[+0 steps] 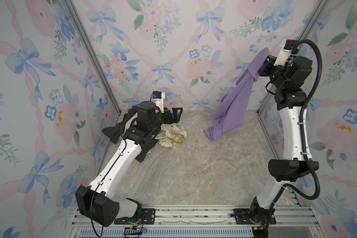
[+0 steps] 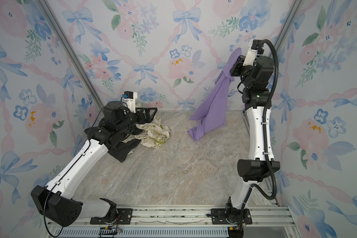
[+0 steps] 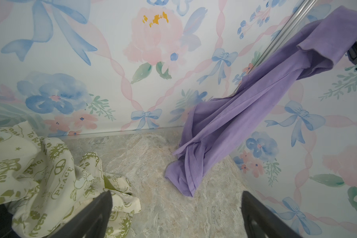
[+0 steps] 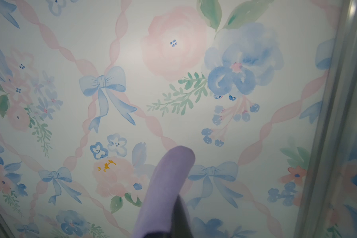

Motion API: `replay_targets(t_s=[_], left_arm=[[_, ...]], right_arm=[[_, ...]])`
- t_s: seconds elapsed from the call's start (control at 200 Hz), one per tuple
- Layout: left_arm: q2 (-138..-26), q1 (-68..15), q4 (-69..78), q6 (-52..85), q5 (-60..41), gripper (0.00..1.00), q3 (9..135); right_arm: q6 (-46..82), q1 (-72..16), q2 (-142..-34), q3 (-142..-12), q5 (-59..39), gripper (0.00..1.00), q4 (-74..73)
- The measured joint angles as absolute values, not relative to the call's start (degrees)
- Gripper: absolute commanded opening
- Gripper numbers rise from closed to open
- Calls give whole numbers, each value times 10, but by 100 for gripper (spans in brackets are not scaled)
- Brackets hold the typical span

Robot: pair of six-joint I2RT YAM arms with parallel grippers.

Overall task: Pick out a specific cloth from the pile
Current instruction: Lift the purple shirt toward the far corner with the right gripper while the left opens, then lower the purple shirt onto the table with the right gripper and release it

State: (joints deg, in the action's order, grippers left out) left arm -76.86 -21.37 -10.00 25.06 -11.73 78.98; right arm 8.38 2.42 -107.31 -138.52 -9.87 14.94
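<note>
Right arm (image 1: 293, 131) upright, wrist high, jaws pinching the plain lilac-purple soft cloth (image 1: 233, 105), which hangs toward the marble-patterned bench (image 1: 194, 175); left arm (image 1: 120, 162) stretched low, jaws spread over the cream-and-black garment pile (image 1: 173, 136).

3 walls (image 1: 173, 51) enclose the space, all papered in a pale watercolour print of pink roses, blue flowers, blue bows and crossing pink ribbons. 2 slanting aluminium posts (image 1: 91, 53) mark the back corners. The floor (image 1: 194, 171) is a beige-grey marble-look slab. A slotted aluminium rail (image 1: 194, 214) runs along the near edge. The light is soft and even.
</note>
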Motion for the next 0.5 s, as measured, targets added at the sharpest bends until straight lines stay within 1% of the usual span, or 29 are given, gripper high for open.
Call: replay_targets(t_s=[0.285,0.375,0.5], left_arm=[[-769,-213,-92,251,-118,98,790],[-769,-213,-92,251,-118,98,790],[-769,-213,-92,251,-118,98,790]], right_arm=[[99,48,-1086,-1377,-114,0,154],[99,48,-1074,-1320,-120,0,157],[99,47,-1049,-1194,-119,0,162]])
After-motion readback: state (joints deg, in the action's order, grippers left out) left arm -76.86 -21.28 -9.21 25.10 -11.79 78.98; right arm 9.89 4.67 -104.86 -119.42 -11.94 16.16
